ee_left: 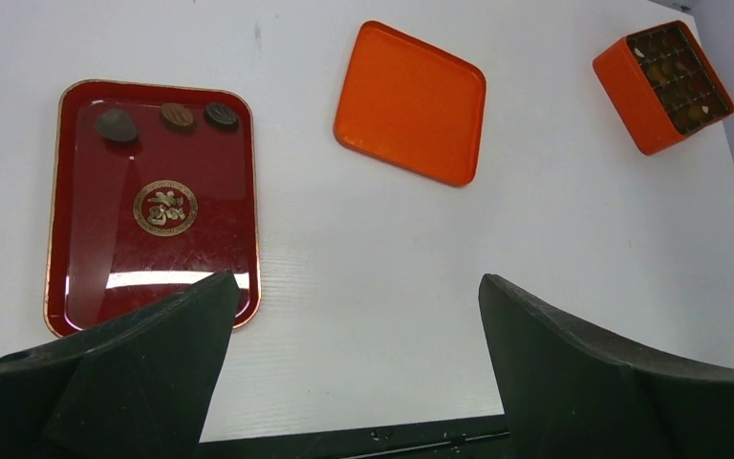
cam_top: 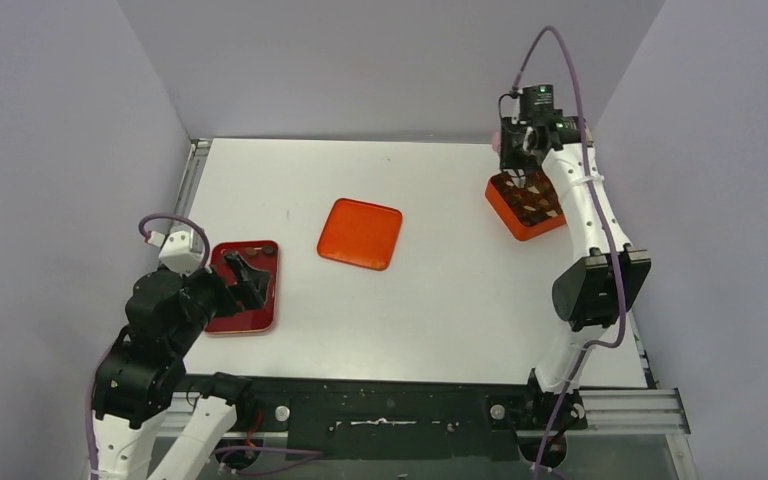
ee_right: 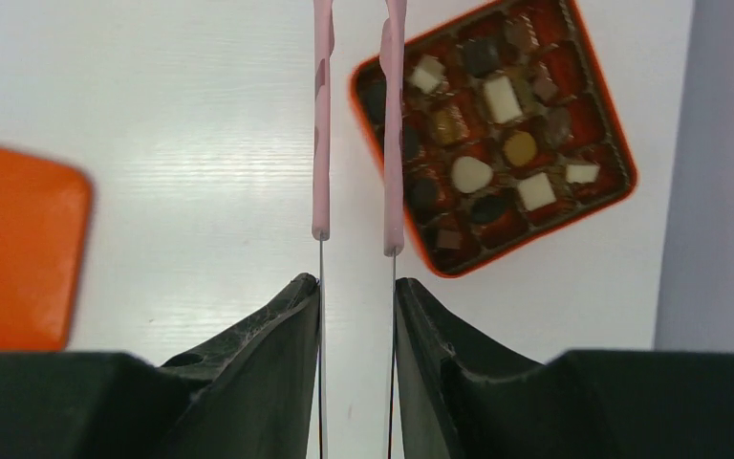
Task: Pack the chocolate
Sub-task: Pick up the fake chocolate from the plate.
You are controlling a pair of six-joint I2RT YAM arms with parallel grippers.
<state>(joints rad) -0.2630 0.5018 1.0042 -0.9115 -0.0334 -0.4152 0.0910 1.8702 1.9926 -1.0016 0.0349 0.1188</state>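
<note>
Three pieces of chocolate (ee_left: 178, 117) lie in a row at the far end of the dark red tray (ee_left: 54, 239). Several more, dark and cream (ee_right: 471, 174), fill the compartments of the orange box (ee_right: 541, 227) at the back right. High above the box's left edge, my right gripper (ee_right: 356, 282) is shut on the pink tongs (ee_right: 322, 143). Their two arms run parallel, a small gap apart, with nothing between them; their tips are out of view. My left gripper (ee_left: 356, 280) stands wide open and empty over the tray's near end (cam_top: 245, 278).
The flat orange lid (cam_top: 360, 233) lies alone mid-table between tray and box. The box (cam_top: 525, 205) sits close to the right wall and the back edge. The red tray (cam_top: 270, 320) is near the left wall.
</note>
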